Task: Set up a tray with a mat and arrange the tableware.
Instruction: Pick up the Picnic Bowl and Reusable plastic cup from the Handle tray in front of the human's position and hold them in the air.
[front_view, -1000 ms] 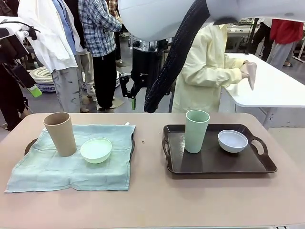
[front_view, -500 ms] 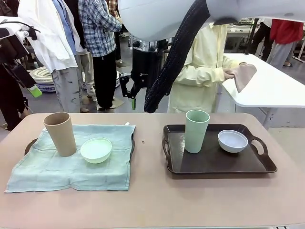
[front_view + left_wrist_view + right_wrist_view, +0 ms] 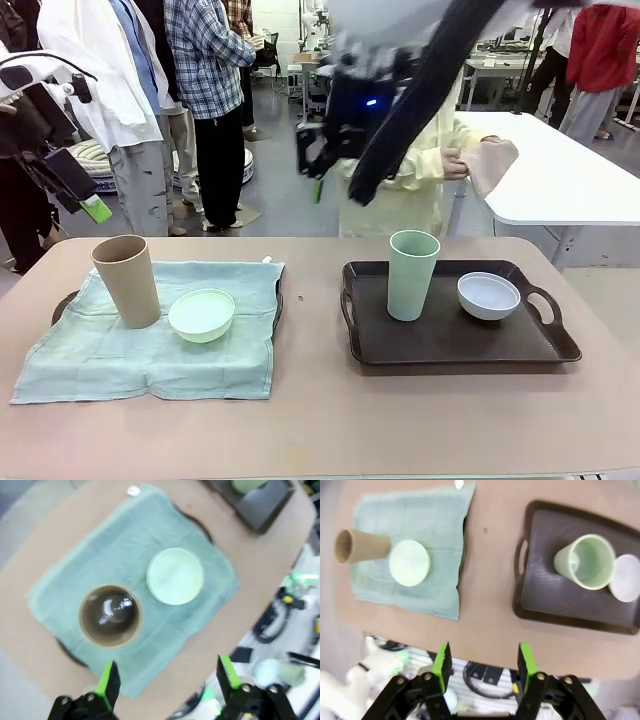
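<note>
A mint green mat [image 3: 150, 340] lies spread over the left dark tray [image 3: 64, 300]. On it stand the tan cup [image 3: 127, 280] and the mint green bowl [image 3: 201, 314]. The right dark tray [image 3: 450, 340] has no mat and holds the mint green cup [image 3: 412, 273] and the pale bowl [image 3: 489, 295]. My left gripper [image 3: 167, 680] hangs open high over the tan cup [image 3: 110, 615] and mint bowl [image 3: 175, 576]. My right gripper [image 3: 484, 661] is open too, high over the table's middle, with the mint cup [image 3: 585, 562] and pale bowl [image 3: 625, 577] below it.
A person in a pale yellow gown stands at the far side, holding a tan cloth [image 3: 490, 160] with both hands beside a white table [image 3: 570, 190]. More people stand behind on the left. Bare tabletop [image 3: 310, 330] separates the two trays.
My right arm has swung up and to the right, carrying its gripper higher. The person has drawn the tan cloth in towards their body. The tableware has not moved.
</note>
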`<state>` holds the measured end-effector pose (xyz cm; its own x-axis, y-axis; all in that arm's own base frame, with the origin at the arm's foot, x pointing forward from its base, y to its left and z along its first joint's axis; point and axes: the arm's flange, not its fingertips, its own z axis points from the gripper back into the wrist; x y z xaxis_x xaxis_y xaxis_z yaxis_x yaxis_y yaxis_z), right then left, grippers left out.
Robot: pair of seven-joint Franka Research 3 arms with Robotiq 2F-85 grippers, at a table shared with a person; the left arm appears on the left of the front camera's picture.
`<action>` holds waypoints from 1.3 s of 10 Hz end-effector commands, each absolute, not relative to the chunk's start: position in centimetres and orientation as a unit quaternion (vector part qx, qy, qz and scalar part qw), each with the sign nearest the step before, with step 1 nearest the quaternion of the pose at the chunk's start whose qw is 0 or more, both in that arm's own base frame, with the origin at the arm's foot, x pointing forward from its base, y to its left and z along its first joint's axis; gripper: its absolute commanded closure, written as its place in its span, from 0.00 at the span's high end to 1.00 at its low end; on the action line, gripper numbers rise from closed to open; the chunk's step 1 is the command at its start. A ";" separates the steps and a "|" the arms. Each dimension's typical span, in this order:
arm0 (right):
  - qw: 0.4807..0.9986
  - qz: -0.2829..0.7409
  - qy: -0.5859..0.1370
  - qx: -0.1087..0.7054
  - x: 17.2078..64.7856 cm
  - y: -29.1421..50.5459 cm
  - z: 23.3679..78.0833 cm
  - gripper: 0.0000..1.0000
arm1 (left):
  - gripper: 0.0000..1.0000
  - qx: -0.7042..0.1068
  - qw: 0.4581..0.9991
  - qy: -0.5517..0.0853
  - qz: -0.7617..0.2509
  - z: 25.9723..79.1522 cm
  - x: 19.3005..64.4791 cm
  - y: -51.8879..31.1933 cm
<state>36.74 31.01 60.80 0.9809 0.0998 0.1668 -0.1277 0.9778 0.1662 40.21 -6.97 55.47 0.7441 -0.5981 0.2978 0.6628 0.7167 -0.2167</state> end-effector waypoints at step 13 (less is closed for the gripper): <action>0.917 -0.117 -0.099 0.368 27.7 0.1 58.9 0.70 | 1.00 -0.453 0.875 -0.110 -0.134 54.5 40.7 4.4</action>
